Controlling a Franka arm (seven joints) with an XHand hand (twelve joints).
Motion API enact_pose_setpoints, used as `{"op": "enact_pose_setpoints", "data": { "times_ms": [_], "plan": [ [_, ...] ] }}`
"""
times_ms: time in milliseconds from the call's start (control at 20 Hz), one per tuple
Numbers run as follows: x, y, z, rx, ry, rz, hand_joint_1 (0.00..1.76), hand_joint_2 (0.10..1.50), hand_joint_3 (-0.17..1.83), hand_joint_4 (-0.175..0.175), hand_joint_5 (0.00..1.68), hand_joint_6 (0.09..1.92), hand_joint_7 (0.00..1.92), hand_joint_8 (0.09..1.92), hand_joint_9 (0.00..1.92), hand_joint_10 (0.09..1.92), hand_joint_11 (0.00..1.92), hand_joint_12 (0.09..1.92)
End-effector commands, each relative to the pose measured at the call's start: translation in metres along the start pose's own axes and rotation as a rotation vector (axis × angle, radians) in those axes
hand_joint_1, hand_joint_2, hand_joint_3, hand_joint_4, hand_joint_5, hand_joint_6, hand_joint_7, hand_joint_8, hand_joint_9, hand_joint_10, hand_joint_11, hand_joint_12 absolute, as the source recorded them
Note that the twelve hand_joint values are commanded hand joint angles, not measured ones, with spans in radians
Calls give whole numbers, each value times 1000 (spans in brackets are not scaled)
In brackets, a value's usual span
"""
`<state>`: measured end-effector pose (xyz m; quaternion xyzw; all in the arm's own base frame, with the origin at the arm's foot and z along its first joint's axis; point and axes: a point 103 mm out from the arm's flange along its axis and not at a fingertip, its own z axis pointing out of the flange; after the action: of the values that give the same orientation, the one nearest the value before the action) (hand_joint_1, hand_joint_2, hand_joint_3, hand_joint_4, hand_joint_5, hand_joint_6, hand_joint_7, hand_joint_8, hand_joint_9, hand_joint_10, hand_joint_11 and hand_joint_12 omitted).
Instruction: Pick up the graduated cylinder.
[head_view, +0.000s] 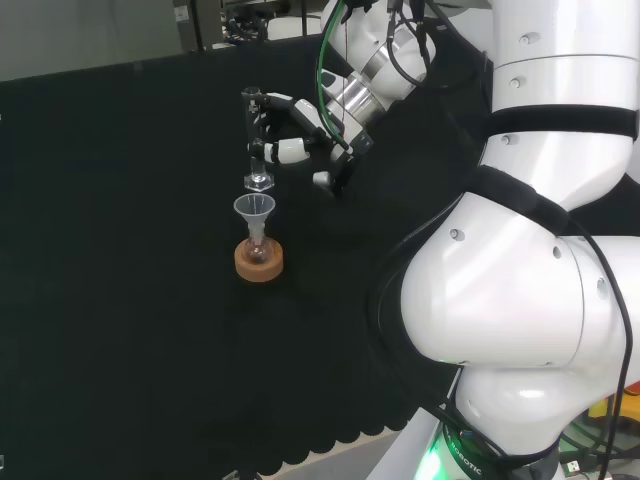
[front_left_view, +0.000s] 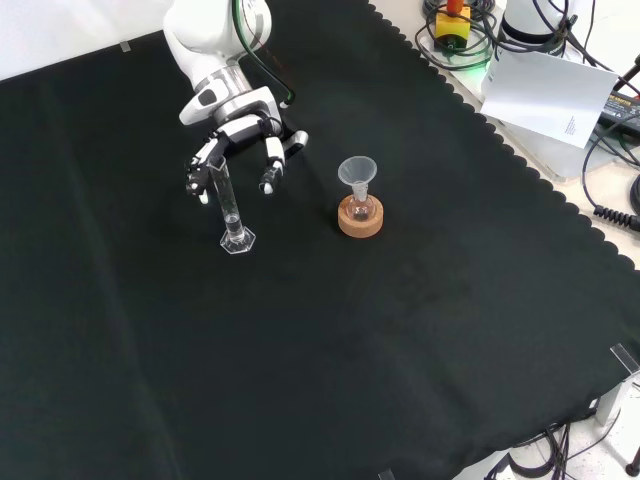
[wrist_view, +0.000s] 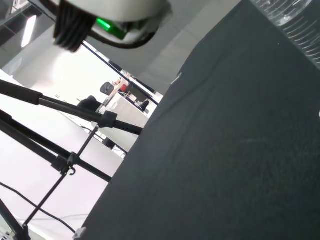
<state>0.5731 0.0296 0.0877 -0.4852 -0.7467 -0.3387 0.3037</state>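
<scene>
The graduated cylinder (head_view: 256, 140) (front_left_view: 229, 208) is a slim clear tube on a hexagonal foot, standing upright. The hand (head_view: 300, 130) (front_left_view: 238, 135) reaches down over its upper part, with fingers (front_left_view: 205, 160) curled on one side of the tube and the thumb on the other. In the front view the foot sits at or just above the cloth; I cannot tell which. A piece of clear ribbed glass (wrist_view: 292, 20) shows at the edge of the wrist view.
A small flask with a clear funnel (head_view: 254, 208) (front_left_view: 357, 172) stands on a cork ring (head_view: 259, 262) (front_left_view: 360, 218), close beside the cylinder. In the front view, paper (front_left_view: 550, 90) and cables lie past the cloth's scalloped edge. The arm's white links (head_view: 540, 250) stand at the head view's right.
</scene>
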Motion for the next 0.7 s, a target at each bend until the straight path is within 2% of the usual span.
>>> {"op": "enact_pose_setpoints", "data": {
  "times_ms": [50, 300, 500, 700],
  "plan": [
    [0, 0, 11, -32, 50, 13, 1054, 592, 614, -45, 526, 87, 427, 652, 669, 551, 500, 1221],
    [0, 2, 16, -59, 82, 20, 1108, 605, 631, -31, 664, 185, 523, 623, 773, 481, 593, 1163],
    [-2, 4, 19, -78, 98, 25, 1123, 617, 631, -25, 643, 406, 558, 607, 817, 422, 625, 1142],
    [-4, 7, 20, -95, 97, 35, 1124, 620, 636, -24, 616, 482, 556, 605, 824, 411, 630, 1139]
  ]
}}
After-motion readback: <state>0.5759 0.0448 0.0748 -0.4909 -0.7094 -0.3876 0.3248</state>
